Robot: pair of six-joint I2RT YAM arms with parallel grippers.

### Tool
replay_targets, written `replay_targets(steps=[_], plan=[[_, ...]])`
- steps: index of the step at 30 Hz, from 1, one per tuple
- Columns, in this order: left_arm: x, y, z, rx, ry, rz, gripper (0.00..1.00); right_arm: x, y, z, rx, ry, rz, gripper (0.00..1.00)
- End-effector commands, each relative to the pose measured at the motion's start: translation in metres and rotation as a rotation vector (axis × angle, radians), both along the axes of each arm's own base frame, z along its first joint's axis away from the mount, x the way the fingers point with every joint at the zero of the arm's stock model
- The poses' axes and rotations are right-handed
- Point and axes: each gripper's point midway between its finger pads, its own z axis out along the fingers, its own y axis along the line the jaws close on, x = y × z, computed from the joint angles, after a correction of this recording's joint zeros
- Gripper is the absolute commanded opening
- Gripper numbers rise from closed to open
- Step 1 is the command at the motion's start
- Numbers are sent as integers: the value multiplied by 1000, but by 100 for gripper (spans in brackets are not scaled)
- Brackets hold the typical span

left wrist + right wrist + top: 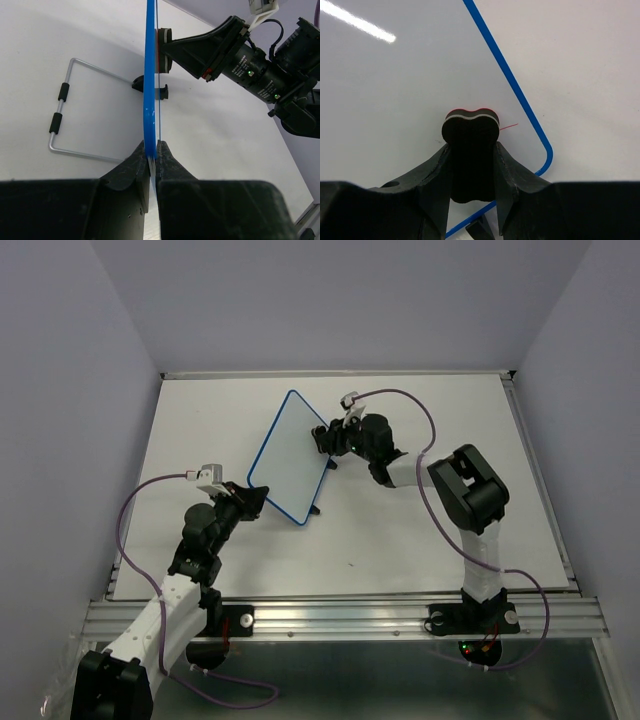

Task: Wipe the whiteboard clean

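The whiteboard stands tilted up on the table, a white face in a thin blue frame. My left gripper is shut on its near side edge; in the left wrist view the frame runs edge-on into the jaws of the left gripper. My right gripper is shut on a black eraser and presses it flat against the board face near a rounded corner. A short red line shows just right of the eraser. From the left wrist view the eraser touches the board's right side.
A bent wire stand with two black sleeves lies behind the board, and small black feet stick out at its base. The white tabletop is bounded by side walls and a metal rail at the front.
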Motion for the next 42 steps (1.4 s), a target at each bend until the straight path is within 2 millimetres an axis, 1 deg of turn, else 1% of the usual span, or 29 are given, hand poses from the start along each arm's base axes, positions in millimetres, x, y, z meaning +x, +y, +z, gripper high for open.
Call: replay_targets(steps=[1,3,7,8,10,11,12,13,17,19,26,31,33,34,35,36,37,38,39,40,41,42], plan=[[-11,-12,-13,37,53,-87,0,15,-7,-11,-42,-3,-48,1],[-11,-13,-13,36,52,-90,0,15,-7,-15,-54,4,-45,1],[-11,-12,-13,37,53,-89,0,15,-8,-13,-62,-8,-44,1],[-11,-12,-13,36,52,-87,0,21,-13,-11,-65,-11,-60,1],[-11,-13,-13,36,53,-90,0,27,-14,-16,-83,-5,-82,1],[-11,-12,-13,37,53,-89,0,31,-20,-20,-92,10,-95,1],[-11,-13,-13,36,52,-92,0,33,-19,-22,-90,14,-93,1],[-11,-13,-13,38,53,-90,0,36,-23,-23,-88,18,-101,1],[-11,-13,-14,37,55,-90,0,29,-19,-19,-80,9,-63,1],[-11,-13,-14,38,56,-92,0,33,-24,-19,-90,11,-97,1],[-11,-13,-14,39,57,-89,0,35,-30,-30,-130,20,-119,1],[-11,-13,-14,39,57,-90,0,33,-28,-36,-137,26,-98,1],[-10,-13,-14,39,59,-90,0,24,-20,-33,-134,10,-28,1],[-10,-13,-14,39,57,-92,0,13,-10,-28,-116,-6,59,1],[-10,-13,-14,39,58,-90,0,5,-5,-23,-121,-31,120,1],[-10,-13,-15,40,60,-90,0,-4,0,-25,-121,-37,186,1],[-10,-13,-14,39,59,-90,0,-23,12,-17,-98,-43,315,2],[-10,-13,-15,40,61,-92,0,-31,15,-17,-123,-76,385,3],[-10,-14,-14,40,58,-97,0,-37,19,-10,-123,-91,439,3],[-10,-14,-14,40,58,-97,0,-44,22,-11,-126,-86,488,3],[-10,-14,-15,41,61,-97,0,-57,24,-14,-133,-71,562,2],[-10,-14,-15,41,62,-98,0,-61,25,-13,-134,-72,594,2]])
